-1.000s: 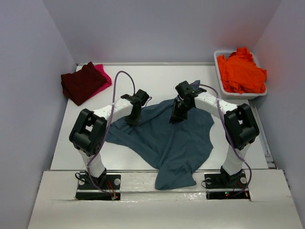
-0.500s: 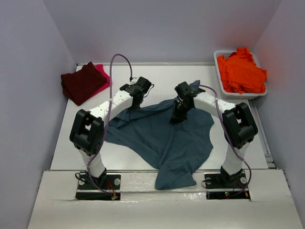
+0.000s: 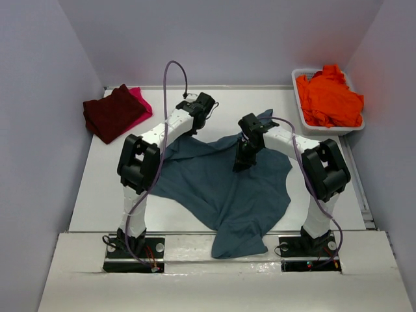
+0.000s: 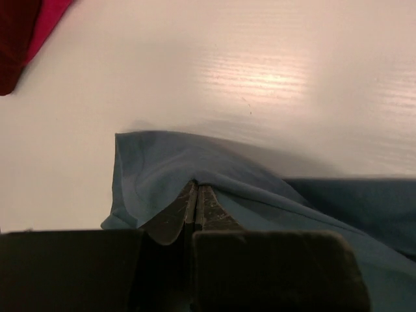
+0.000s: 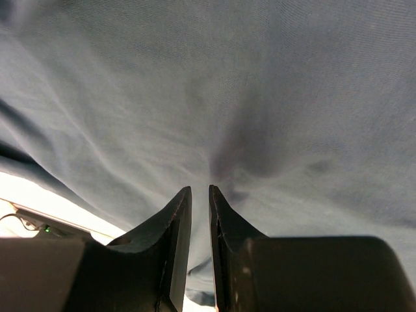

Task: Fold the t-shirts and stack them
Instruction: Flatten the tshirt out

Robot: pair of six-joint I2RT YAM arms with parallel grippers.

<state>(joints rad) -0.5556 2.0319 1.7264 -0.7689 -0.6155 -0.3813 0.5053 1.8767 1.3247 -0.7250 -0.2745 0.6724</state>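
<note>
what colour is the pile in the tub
The pile is vivid orange, clearest in the top view.

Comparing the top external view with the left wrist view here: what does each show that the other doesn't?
Only the top external: the orange t-shirts in the white tub, the right gripper down on the cloth, and the whole crumpled outline of the teal-blue t-shirt. Only the left wrist: the left gripper shut, pinching a fold at that shirt's edge. Both: the teal-blue t-shirt, plus the maroon t-shirt and pink t-shirt off to the far left.
</note>
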